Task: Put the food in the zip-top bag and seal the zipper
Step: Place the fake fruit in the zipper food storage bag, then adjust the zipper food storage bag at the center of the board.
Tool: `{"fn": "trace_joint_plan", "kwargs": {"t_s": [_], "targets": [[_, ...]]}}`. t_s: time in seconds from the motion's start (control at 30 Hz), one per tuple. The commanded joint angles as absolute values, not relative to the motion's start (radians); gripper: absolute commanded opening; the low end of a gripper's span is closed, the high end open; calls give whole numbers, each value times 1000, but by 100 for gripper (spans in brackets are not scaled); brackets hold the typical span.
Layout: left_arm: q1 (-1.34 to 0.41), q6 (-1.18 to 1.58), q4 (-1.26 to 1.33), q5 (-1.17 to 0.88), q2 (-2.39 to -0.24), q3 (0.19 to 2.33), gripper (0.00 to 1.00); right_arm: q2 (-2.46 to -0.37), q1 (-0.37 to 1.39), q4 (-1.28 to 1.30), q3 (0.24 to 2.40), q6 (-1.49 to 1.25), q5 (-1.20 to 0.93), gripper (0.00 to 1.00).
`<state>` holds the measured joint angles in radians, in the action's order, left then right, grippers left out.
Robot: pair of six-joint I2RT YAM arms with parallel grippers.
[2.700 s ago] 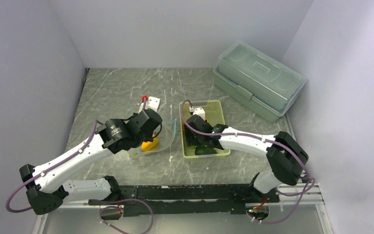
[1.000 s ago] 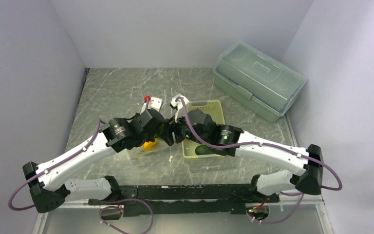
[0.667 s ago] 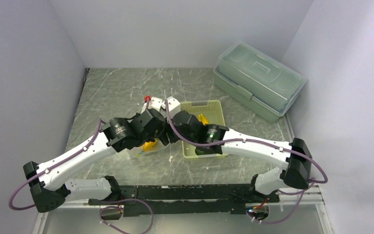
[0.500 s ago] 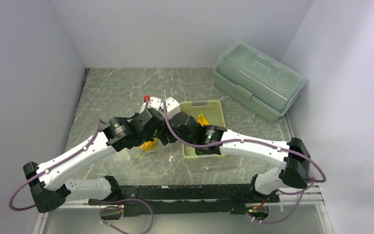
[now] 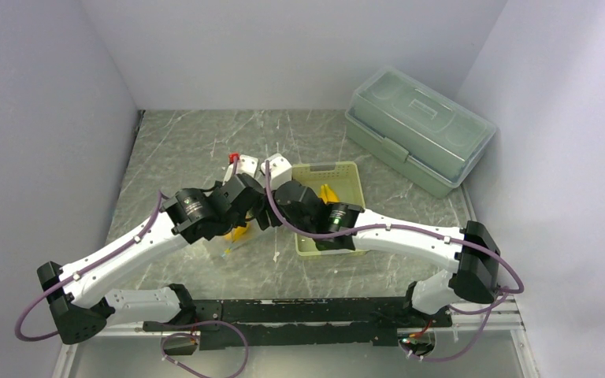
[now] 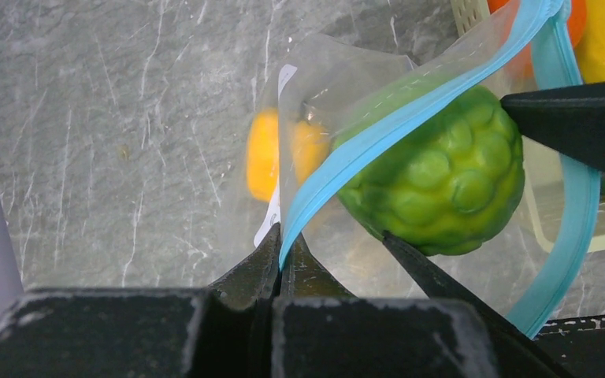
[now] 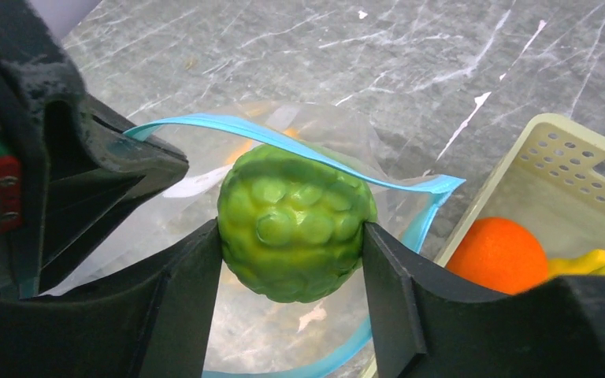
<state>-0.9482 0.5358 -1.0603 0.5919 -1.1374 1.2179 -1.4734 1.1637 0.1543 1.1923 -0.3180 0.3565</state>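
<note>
Grips the bumpy green fruit (image 7: pixel 295 220) in the right gripper (image 7: pixel 291 264), with one black finger (image 7: pixel 185 299) pressed against each side and the jaws spread just to the fruit's width. Holds it in the open mouth of the clear bag (image 6: pixel 315 87), between the two runs of the light blue zipper (image 6: pixel 394 126). In the left wrist view, shows one run crossing in front of the fruit's upper side and the other curving down past it on the right. In the right wrist view, shows the far run arching over the top of the fruit and the near run looping below it.

Pinches one lip of the bag with the left gripper (image 6: pixel 283 264), jaws closed narrow on the zipper strip at its lower end, right beside the fruit. Props the mouth agape that way.

Inside the bag, seen blurred through the plastic: a yellow-orange pepper (image 6: pixel 264 153), lying on the grey marbled table (image 7: pixel 283 47) below the fruit.

In the pale green basket (image 7: pixel 567 150) just beside the bag's mouth: an orange ball (image 7: pixel 498 256) and, touching it, yellow bananas (image 7: pixel 591 260).

From above, shows both wrists meeting nose to nose at the basket's left edge, hiding bag and fruit almost wholly. Far right at the back, well apart: a translucent lidded box (image 5: pixel 417 126).
</note>
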Motion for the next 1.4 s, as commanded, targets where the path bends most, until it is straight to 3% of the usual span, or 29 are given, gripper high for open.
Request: {"fn": "trace_joint_plan", "kwargs": {"t_s": [0.0, 0.17, 0.3, 0.73, 1.03, 1.37], "targets": [[-971, 523, -1026, 549, -1138, 1260, 0, -1493, 1135, 93, 1176, -347, 437, 66], [-971, 527, -1027, 548, -1142, 1255, 0, -1475, 1135, 87, 1164, -359, 439, 77], [-971, 527, -1026, 546, -1144, 1254, 0, -1449, 1135, 73, 1146, -367, 426, 80], [-971, 510, -1069, 554, -1172, 1304, 0, -1259, 1135, 73, 1091, -410, 419, 81], [-971, 434, -1186, 603, -1200, 1518, 0, -1089, 1135, 131, 1073, -406, 474, 81], [-971, 388, -1321, 635, -1281, 1703, 0, -1040, 1135, 147, 1032, -410, 502, 81]]}}
